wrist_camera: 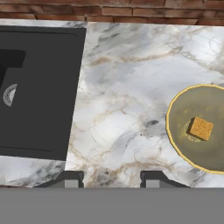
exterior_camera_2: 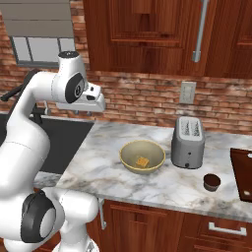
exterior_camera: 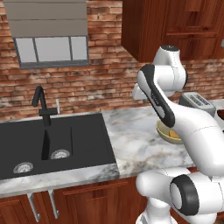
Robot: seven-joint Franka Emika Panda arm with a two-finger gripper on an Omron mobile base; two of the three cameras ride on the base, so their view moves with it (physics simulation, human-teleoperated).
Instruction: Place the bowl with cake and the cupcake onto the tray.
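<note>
Claw hangs above bare marble, its two tips apart with nothing between them. Below spreads the tabletop, with the black sink at its left. At the far right edge lies the tray. Beside the toaster sits the bowl, holding the cake. The cupcake stands near the tray.

A red brick wall backs the marble counter, with dark wood cabinets above and a window.
</note>
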